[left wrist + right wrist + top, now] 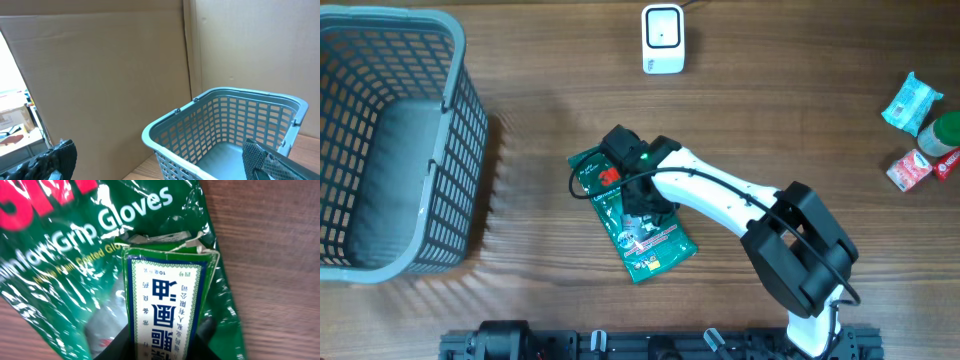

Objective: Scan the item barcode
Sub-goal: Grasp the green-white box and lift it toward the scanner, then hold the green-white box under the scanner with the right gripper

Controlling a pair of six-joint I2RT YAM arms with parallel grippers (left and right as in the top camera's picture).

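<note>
Hanging over the crinkly green plastic packet of gloves (660, 250), which lies flat on the wooden table, toward the robot from the white box-shaped barcode scanner (663, 38), the right gripper (162, 347) has its dark fingers narrowed at either side of a green card box with a white-and-blue label (165, 295). Whether they clamp it I cannot tell. The left gripper (165, 162) is spread wide, far left of the scanner, by the grey-blue plastic basket (225, 120). Likely trouble: the card box slipping from a shallow pinch, or turning so its barcode faces away from the scanner.
</note>
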